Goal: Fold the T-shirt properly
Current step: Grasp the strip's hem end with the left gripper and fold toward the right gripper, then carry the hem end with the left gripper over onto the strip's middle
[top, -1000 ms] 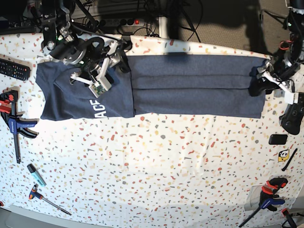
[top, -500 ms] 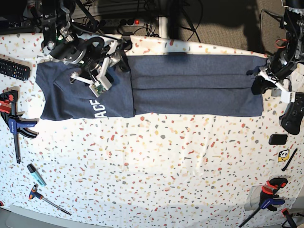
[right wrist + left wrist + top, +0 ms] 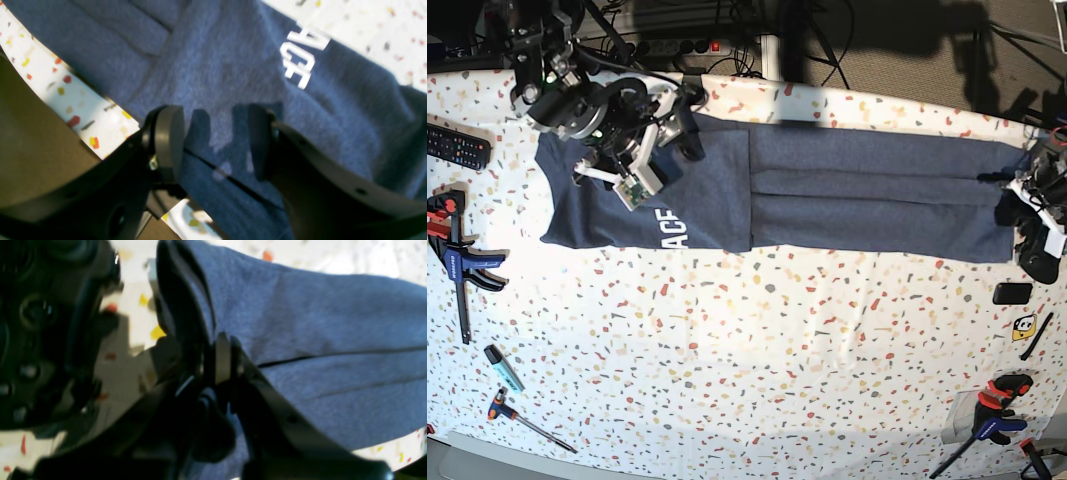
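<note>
Both ends shifted: left pincer (image 3: pixel 1017 196) now clamps T-shirt (image 3: pixel 847 195); right pincer (image 3: pixel 213 141) wide.

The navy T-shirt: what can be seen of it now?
The heathered dark navy cotton T-shirt lies flat on the speckled table as a long band, sides folded inward, white letters "ACE" showing. The left gripper is shut on its end edge; the open right gripper hovers above the lettered end.

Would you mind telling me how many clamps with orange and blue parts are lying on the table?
2 for certain: one clamp at the table's left edge in the base view, the other clamp near the bottom right corner. A third may be cut off at that corner's edge.
</note>
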Tool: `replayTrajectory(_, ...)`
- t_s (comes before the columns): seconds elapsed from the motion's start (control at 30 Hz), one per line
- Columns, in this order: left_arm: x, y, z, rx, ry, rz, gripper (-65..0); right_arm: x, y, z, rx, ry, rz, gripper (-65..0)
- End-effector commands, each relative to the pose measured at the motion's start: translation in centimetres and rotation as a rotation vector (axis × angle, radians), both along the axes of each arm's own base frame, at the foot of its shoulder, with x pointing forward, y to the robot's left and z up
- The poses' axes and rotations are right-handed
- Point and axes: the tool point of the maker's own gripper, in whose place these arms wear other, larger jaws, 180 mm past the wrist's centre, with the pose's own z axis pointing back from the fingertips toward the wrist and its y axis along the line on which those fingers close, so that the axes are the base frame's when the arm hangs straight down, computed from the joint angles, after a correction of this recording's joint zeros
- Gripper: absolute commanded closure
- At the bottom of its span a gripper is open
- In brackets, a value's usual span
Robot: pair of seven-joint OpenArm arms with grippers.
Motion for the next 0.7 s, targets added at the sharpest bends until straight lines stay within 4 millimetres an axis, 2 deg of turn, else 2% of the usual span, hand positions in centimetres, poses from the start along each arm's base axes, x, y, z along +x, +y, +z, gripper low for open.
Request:
replayTrajectory(0.0,1.2,0.0,2.2,-0.005,-0.059,-0.016,0.0,0.7,0.5,1.6,0.024,-0.061,0.022,-31.2)
replayTrajectory(0.07,1.1,-1.1,2.4,-0.012,-0.057,-0.040,0.0,0.9,0.6,2.1,0.025,-0.077,0.024,-31.2)
replayTrajectory(0.2,1.1,-4.9,3.1,-0.065,-0.102,-0.048,0.0,1.5,0.6,2.6,0.024,-0.097,0.025,-31.2)
replayTrajectory(0.53,-0.2,-17.4,5.4,-0.320,-0.170,-0.090,0.0,1.7,0.6,2.7,0.024,-0.102,0.025,-31.2)
replayTrajectory(0.67,-0.7,-21.5,4.7,-0.359,-0.142,-0.132,0.0,1.7,0.5,2.7,0.024,-0.102,0.025,-31.2)
